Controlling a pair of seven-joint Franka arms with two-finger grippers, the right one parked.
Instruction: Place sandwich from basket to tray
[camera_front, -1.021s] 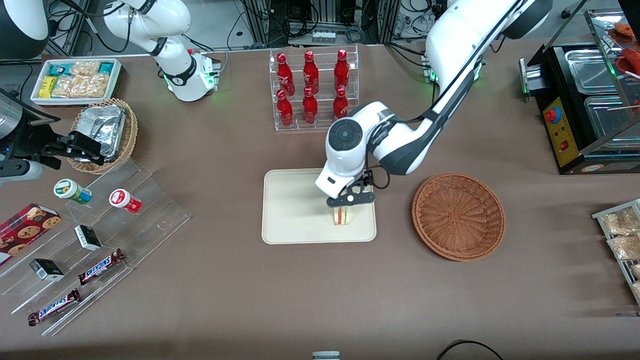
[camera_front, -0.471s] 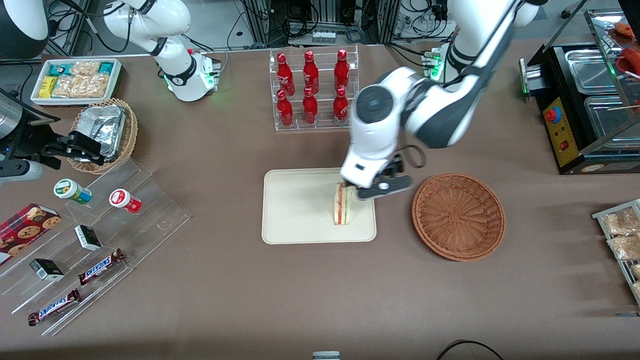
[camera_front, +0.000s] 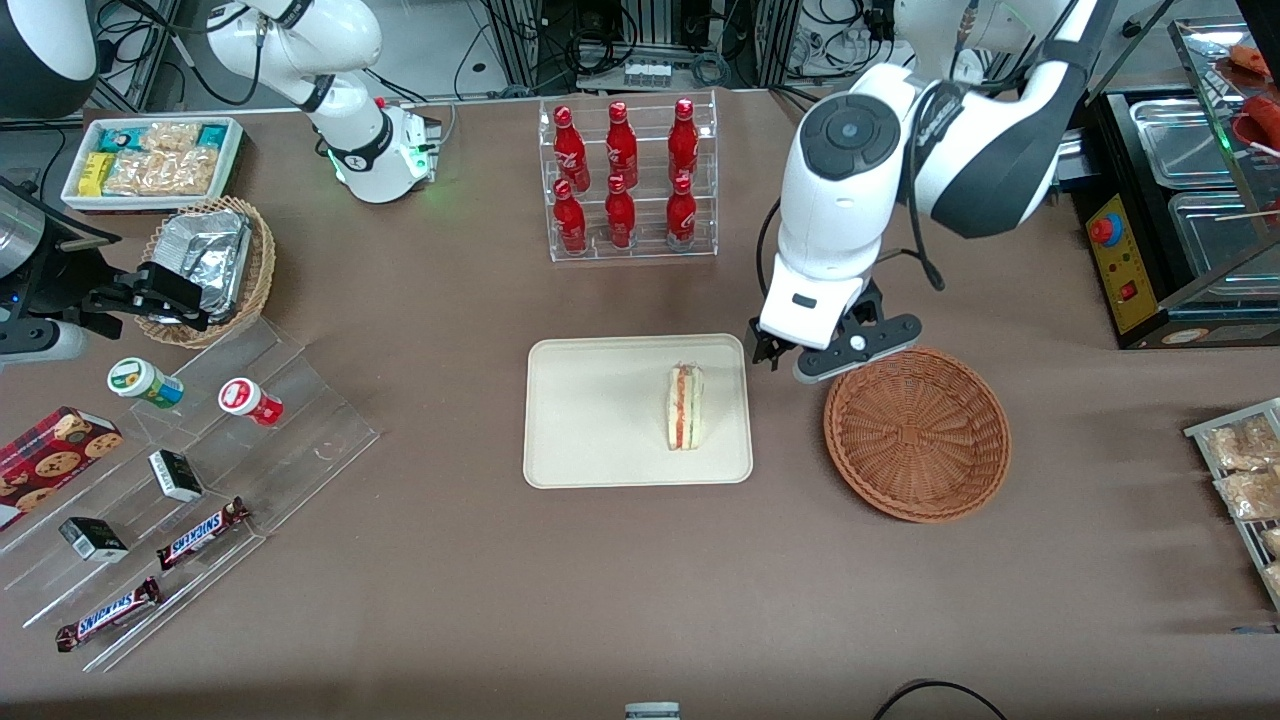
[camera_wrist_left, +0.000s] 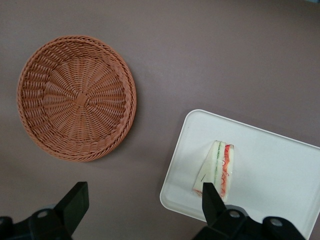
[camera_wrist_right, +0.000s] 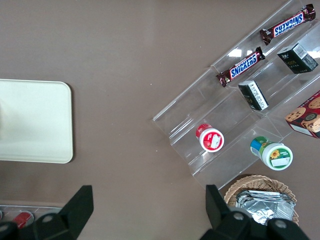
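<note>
The sandwich (camera_front: 685, 405), a pale wedge with red and green filling, stands on its edge on the cream tray (camera_front: 590, 430), at the end of the tray nearest the basket. The reddish-brown wicker basket (camera_front: 917, 432) sits beside the tray and holds nothing. My gripper (camera_front: 812, 358) hangs open and empty above the table, over the gap between tray and basket. The left wrist view looks down past the black fingertips (camera_wrist_left: 76, 199) of the gripper (camera_wrist_left: 144, 196) onto the basket (camera_wrist_left: 77, 97), the tray (camera_wrist_left: 270, 150) and the sandwich (camera_wrist_left: 217, 167).
A clear rack of red bottles (camera_front: 625, 180) stands farther from the camera than the tray. Toward the parked arm's end are a tan basket with foil (camera_front: 210, 265), a white snack bin (camera_front: 150, 160) and a clear stepped shelf (camera_front: 200, 470). A black counter machine (camera_front: 1170, 200) is at the working arm's end.
The gripper, already open, rose and swung away toward the basket. The sandwich stays where it was set down.
</note>
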